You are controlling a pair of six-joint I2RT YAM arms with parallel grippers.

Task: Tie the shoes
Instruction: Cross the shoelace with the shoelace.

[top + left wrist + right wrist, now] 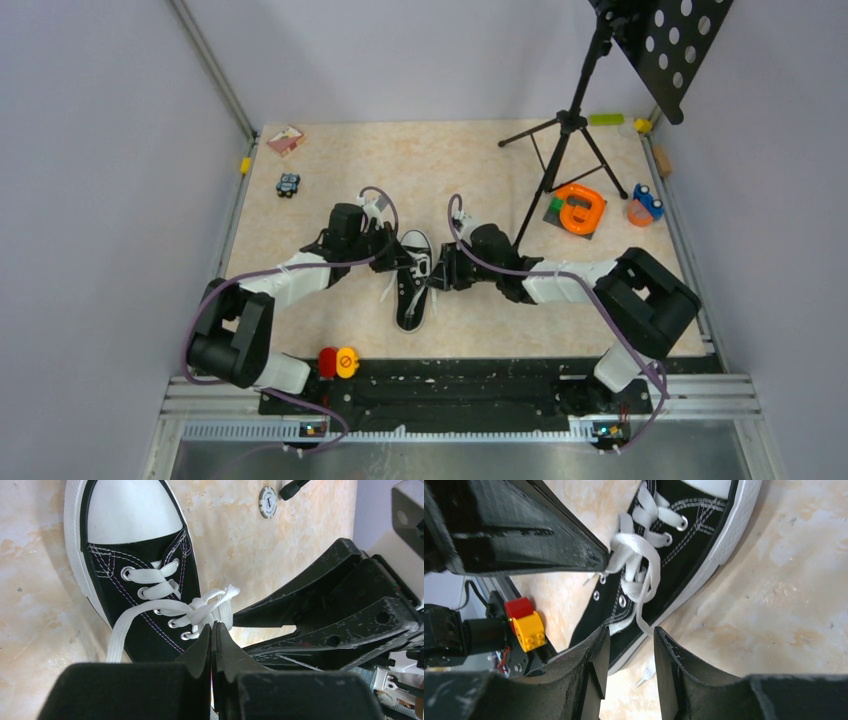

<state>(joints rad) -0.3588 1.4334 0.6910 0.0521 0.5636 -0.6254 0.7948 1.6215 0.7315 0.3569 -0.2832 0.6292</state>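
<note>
- The left gripper (pixel 214 629) has its fingers pressed together. The crossed part of the laces (pixel 202 605) lies right at its tips, but I cannot tell if a strand is pinched there.
- The right gripper (pixel 630 636) has its fingers apart with nothing clamped. One white strand hangs down just in front of the gap.
- The sneaker (pixel 684 550) lies on its sole on the table (pixel 784 605), between the two claws. Its upper eyelets are just ahead of both sets of tips, and its toe points away from the arm bases.
- In my judgement only a first crossing is made and no bow is there yet.
- Risk: the hanging strand is thin and loose, so the right claw may close beside it and catch nothing.
- Risk: if the left claw holds no lace, pulling back will only loosen the crossing.
- Risk: the two claws are very near each other over the tongue and could knock together.
- Risk: a sideways pull may drag the light sneaker instead of tightening the laces.
</note>
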